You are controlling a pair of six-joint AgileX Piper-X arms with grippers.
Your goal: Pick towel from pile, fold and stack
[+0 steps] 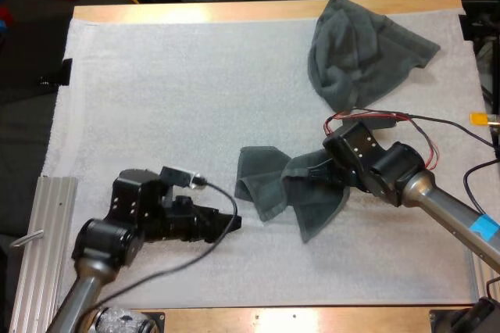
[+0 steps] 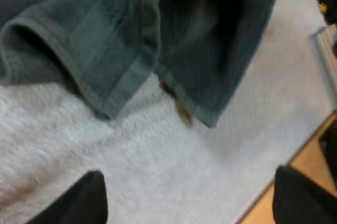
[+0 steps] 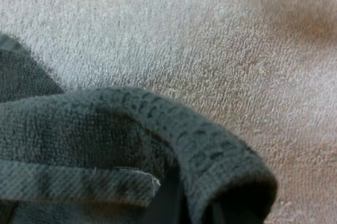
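The nearer towel (image 1: 269,186) lies bunched in the middle of the white mat (image 1: 156,98), well apart from the crumpled towel (image 1: 355,51) at the far right of the bench (image 1: 234,11). The right gripper (image 1: 311,175) has its fingers clamped on the nearer towel's edge, so the cloth gathers there and fans out to both sides. The left gripper (image 1: 234,222) is raised high just beside the towel's near edge, fingers apart and touching nothing. From the left wrist, a hemmed corner (image 2: 105,109) hangs just ahead of them.

The step in hand looks like spreading the towel flat before folding. To do it well, the left gripper should take that hemmed corner alone, not a doubled layer. The right should then keep its hold at the towel's edge, so the two can pull the edge taut.
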